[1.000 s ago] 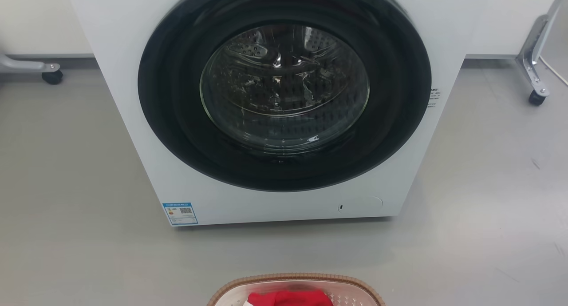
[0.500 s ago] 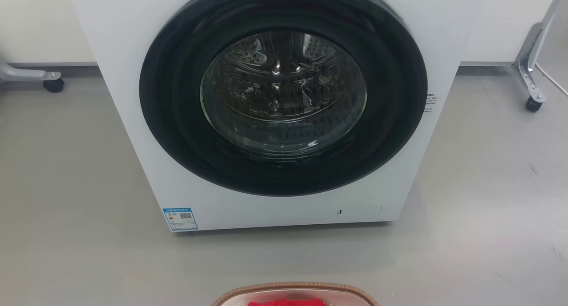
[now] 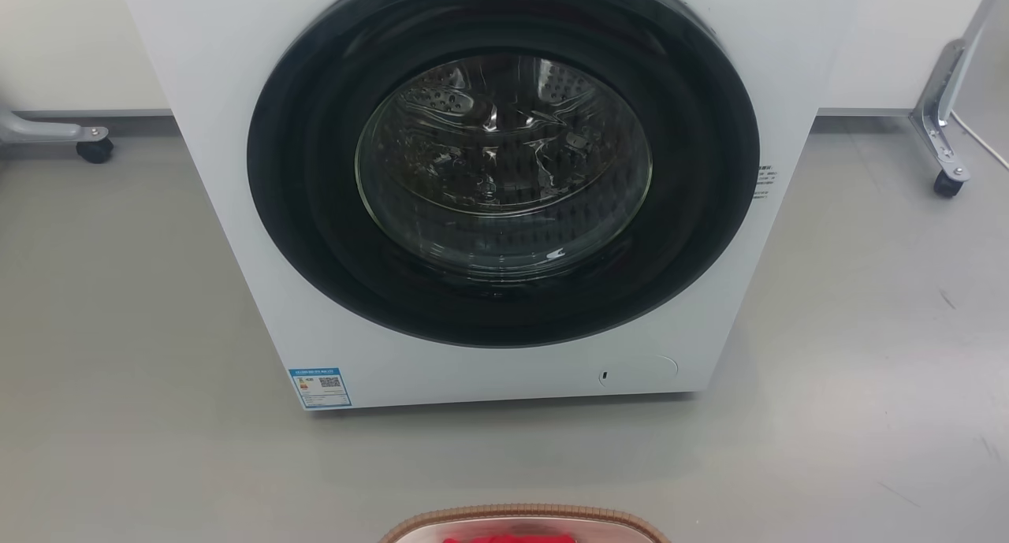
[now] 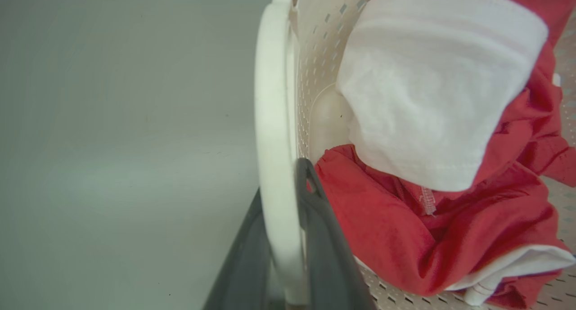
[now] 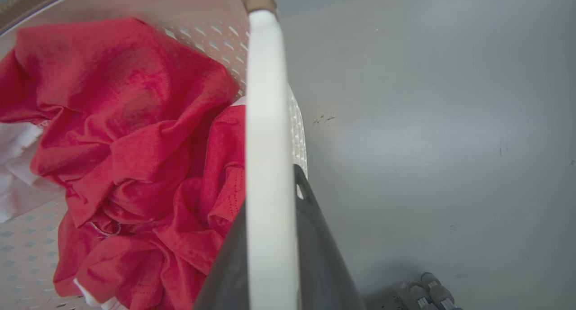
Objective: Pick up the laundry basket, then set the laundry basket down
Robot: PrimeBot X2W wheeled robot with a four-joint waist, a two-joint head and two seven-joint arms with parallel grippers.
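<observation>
Grey, smooth floor (image 3: 118,330) spreads across the room, and a big white washing machine (image 3: 228,212) stands on it with its round dark door (image 3: 504,165) shut. A wheeled metal frame leg (image 3: 942,133) sits off to the right by the wall. In front of the machine, with a strip of bare floor between them, the laundry basket (image 3: 524,515) pokes its brown woven-look rim into the bottom edge of the head view. Inside lie a crumpled red garment (image 4: 405,229) and a white one (image 4: 427,85) draped over it.

The left pincer (image 4: 280,184) is closed down on the basket's left handle (image 4: 272,121), one dark finger outside the white bar and one inside by the perforated wall, both touching the bar. The right pincer (image 5: 270,188) has the right handle (image 5: 267,98) the same way, the bar pinched between its two fingers.

So the grasp looks done on both sides. I would say no lift is under way or about to begin. In the wrist views the floor beyond each handle looks soft and some way below, yet the basket's base is hidden, so I cannot tell whether it is off the floor. What remains, as I judge it, is to open both pincers off the handles.
</observation>
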